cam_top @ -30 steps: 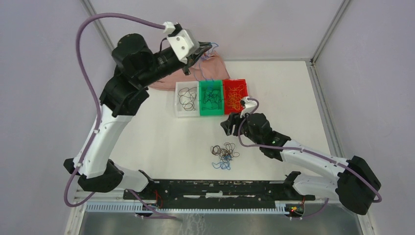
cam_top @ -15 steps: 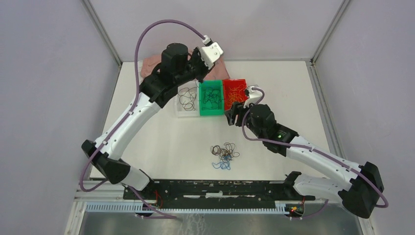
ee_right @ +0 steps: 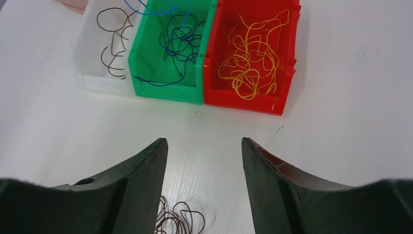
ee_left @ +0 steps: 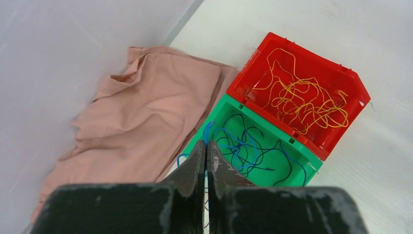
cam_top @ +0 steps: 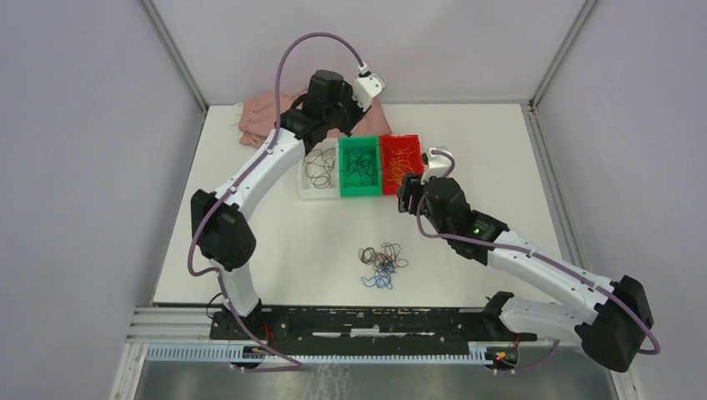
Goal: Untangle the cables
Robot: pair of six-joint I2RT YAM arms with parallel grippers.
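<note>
A tangle of brown, blue and black cables (cam_top: 382, 265) lies on the table in front of three bins. The white bin (cam_top: 304, 171) holds brown cables (ee_right: 112, 48), the green bin (cam_top: 359, 193) holds blue cables (ee_left: 243, 151), and the red bin (cam_top: 398, 190) holds yellow cables (ee_left: 302, 102). My left gripper (ee_left: 207, 143) is shut on a blue cable and hangs over the back left edge of the green bin (ee_left: 302, 170). In the top view the left gripper (cam_top: 340, 127) is mostly hidden by the arm. My right gripper (ee_right: 204, 141) is open and empty, above the table just in front of the red bin (ee_right: 238, 102).
A pink cloth (cam_top: 263, 117) lies crumpled at the back left, behind the bins, against the wall. The enclosure's walls and metal frame close off the back and sides. A rail runs along the near edge between the arm bases.
My left arm has come down from over the pink cloth to the green bin. My right gripper has moved back and right, towards the red bin.
</note>
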